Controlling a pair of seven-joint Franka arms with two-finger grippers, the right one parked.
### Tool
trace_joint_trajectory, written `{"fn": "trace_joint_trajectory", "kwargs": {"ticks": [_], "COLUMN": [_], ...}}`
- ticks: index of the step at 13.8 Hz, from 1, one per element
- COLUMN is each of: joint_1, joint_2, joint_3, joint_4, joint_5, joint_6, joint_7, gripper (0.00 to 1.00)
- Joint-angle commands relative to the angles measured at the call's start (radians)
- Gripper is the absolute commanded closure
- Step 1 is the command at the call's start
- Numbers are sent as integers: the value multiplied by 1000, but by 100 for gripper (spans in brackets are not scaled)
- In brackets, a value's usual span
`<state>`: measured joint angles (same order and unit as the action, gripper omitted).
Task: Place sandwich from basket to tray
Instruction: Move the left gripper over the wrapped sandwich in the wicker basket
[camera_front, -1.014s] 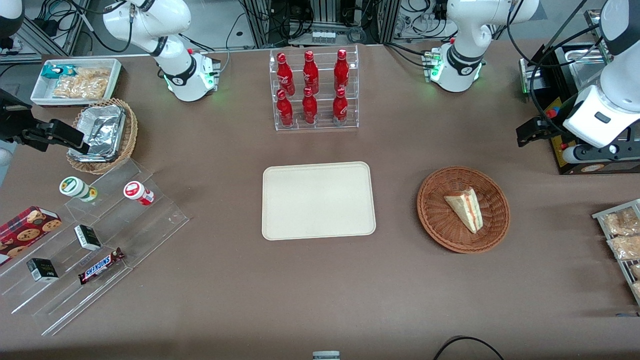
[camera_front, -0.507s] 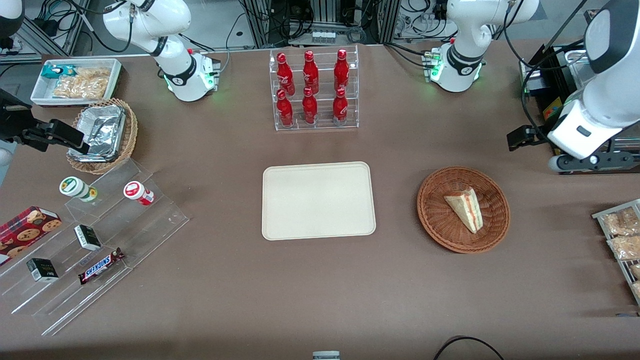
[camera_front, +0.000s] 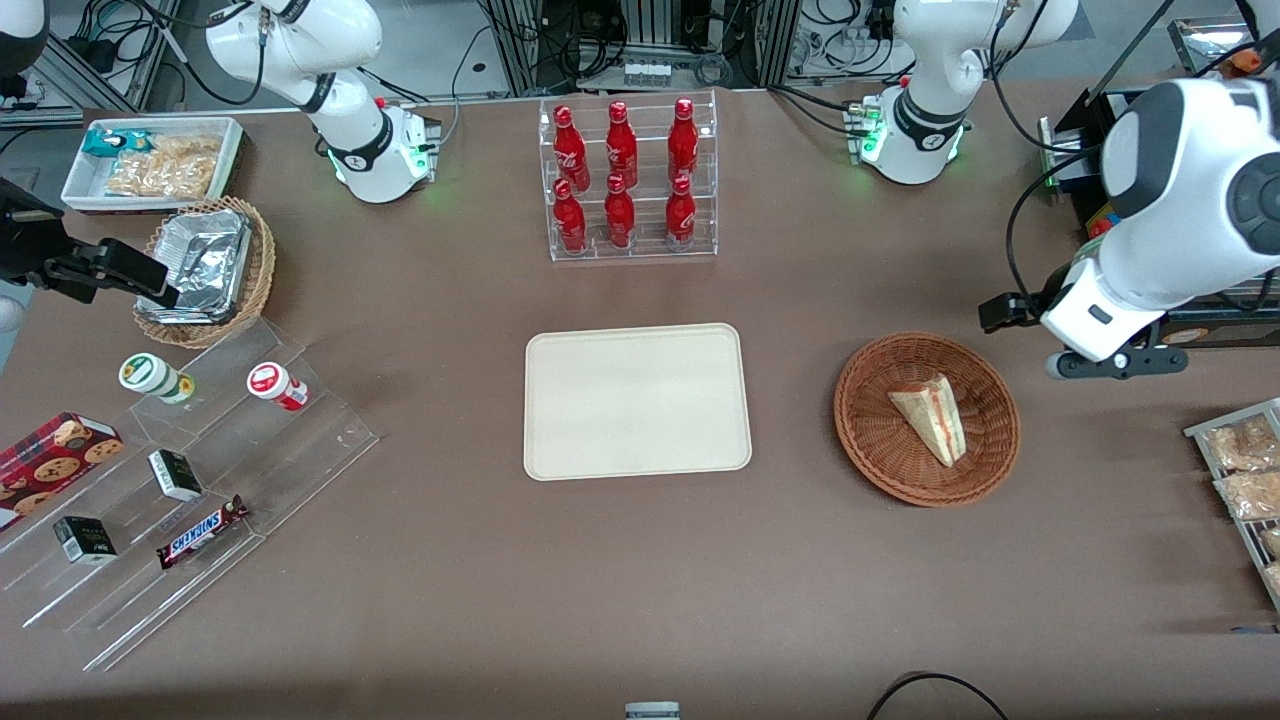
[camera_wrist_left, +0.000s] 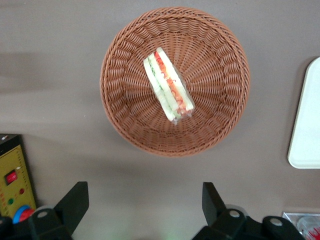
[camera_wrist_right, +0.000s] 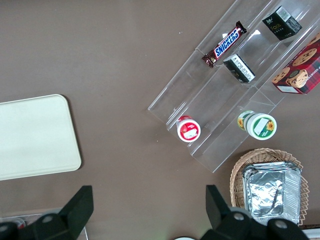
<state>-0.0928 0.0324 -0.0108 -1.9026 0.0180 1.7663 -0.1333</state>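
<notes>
Since the earlier frames, the left arm's gripper (camera_front: 1000, 312) has been lowered near the basket (camera_front: 927, 418), and is now seen in the front view just beside the basket's rim, above the table (camera_front: 640, 580). The sandwich (camera_front: 930, 416) is seen lying in the basket, untouched, and the tray (camera_front: 637, 401) is seen well apart from the basket, toward the parked arm's end.

From the left wrist, the gripper (camera_wrist_left: 142, 202) is shown with its fingers (camera_wrist_left: 75, 200) spread wide, holding nothing, near the basket (camera_wrist_left: 220, 125) but not over it. The sandwich (camera_wrist_left: 168, 85) is shown at the basket's middle, its red and green filling visible. An edge of the tray (camera_wrist_left: 306, 120) is visible.
</notes>
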Motion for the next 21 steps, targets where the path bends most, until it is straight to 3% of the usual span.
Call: {"fn": "trace_joint_trajectory", "kwargs": {"ticks": [1, 7, 11, 14, 21], "joint_1": [-7, -7, -7, -7, -27], "joint_2": [-46, -58, -55, -58, -29], "joint_3": [5, 5, 5, 5, 3], "joint_4": [-136, -349, -378, -450, -450], "joint_5": [-4, -3, -3, -3, -7], "joint_6": [131, 421, 467, 585, 611], "joint_7": [9, 9, -23, -150, -426], "gripper": [0, 0, 0, 0, 0]}}
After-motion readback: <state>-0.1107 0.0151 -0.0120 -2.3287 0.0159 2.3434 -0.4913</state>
